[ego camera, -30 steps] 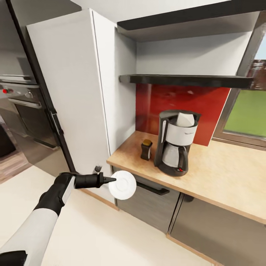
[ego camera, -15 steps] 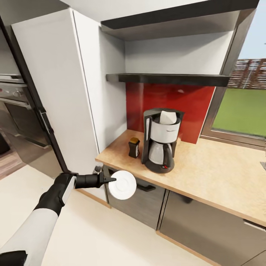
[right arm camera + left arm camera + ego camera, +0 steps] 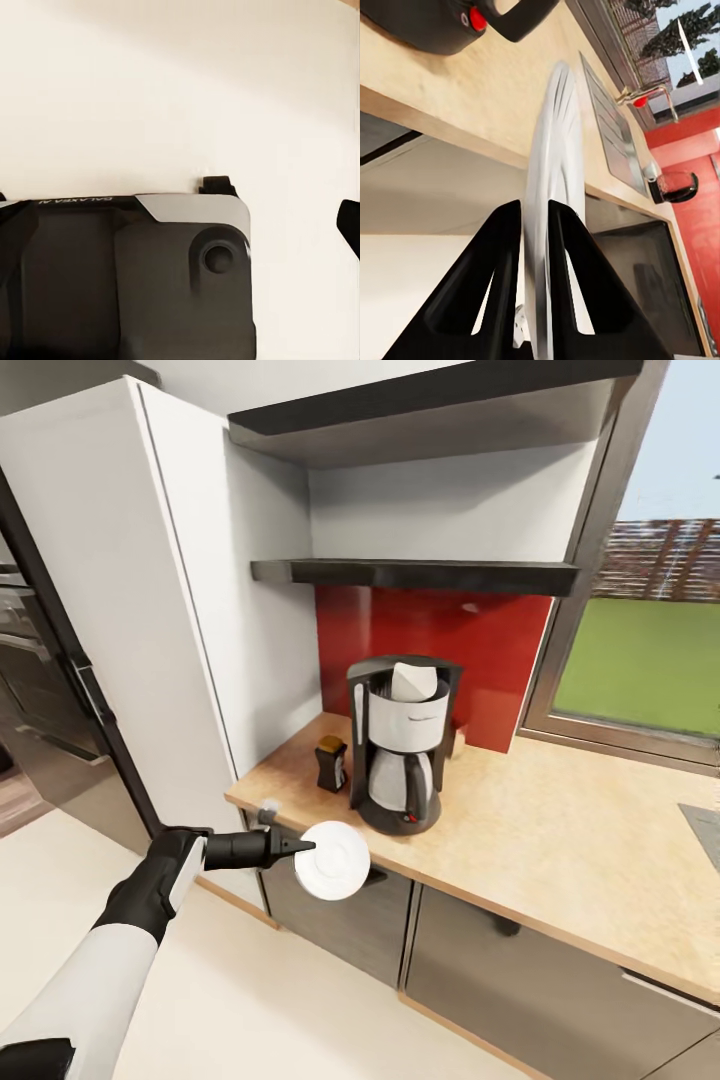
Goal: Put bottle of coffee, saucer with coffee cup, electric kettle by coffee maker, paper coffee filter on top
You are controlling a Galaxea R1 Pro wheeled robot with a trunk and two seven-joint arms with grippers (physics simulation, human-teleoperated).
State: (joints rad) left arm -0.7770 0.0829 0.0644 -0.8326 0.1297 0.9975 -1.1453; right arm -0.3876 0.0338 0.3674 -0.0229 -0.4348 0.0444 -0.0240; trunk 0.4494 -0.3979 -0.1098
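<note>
While below counter height, the left end effector (image 3: 300, 847) grips the saucer (image 3: 332, 860) edgewise.

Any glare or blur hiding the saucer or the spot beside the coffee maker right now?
Head view: even light, sharp; the saucer in the left gripper reads clearly, and the countertop beside the coffee maker shows no glare. Left wrist view: saucer seen edge-on, streaked and soft between the fingers. Right wrist view: washed-out pale floor, little detail.
</note>
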